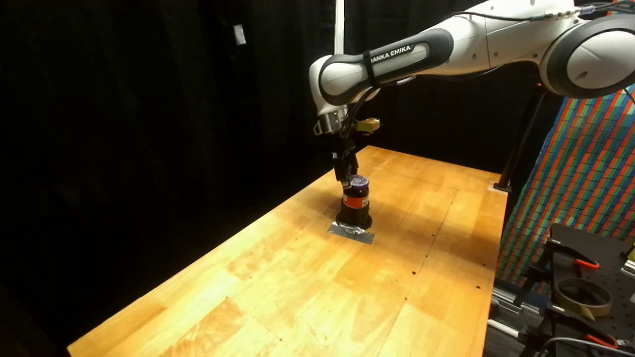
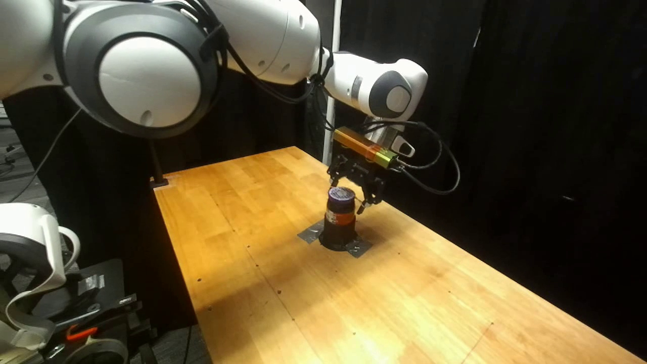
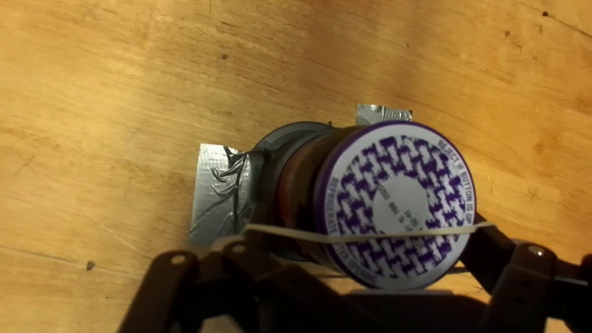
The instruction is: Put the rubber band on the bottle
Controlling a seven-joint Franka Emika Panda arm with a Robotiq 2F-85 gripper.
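Note:
The bottle (image 1: 356, 202) stands upright in a black base, with an orange-red label round its middle; it also shows in an exterior view (image 2: 340, 217). In the wrist view the bottle's purple-and-white lid (image 3: 400, 203) faces the camera. My gripper (image 1: 348, 183) is open beside the bottle's top, its fingers spread at about lid height; it also shows in an exterior view (image 2: 349, 196). A thin pale rubber band (image 3: 390, 237) is stretched between the two fingers. In the wrist view it crosses over the lid. Whether it touches the lid, I cannot tell.
The black base (image 2: 337, 237) is taped to the wooden table (image 1: 307, 287) with grey tape (image 1: 351, 233). A side cart (image 1: 585, 248) with a tape roll (image 1: 583, 297) stands beyond the table edge. A white headset (image 2: 30, 273) shows in an exterior view. Black curtains hang behind.

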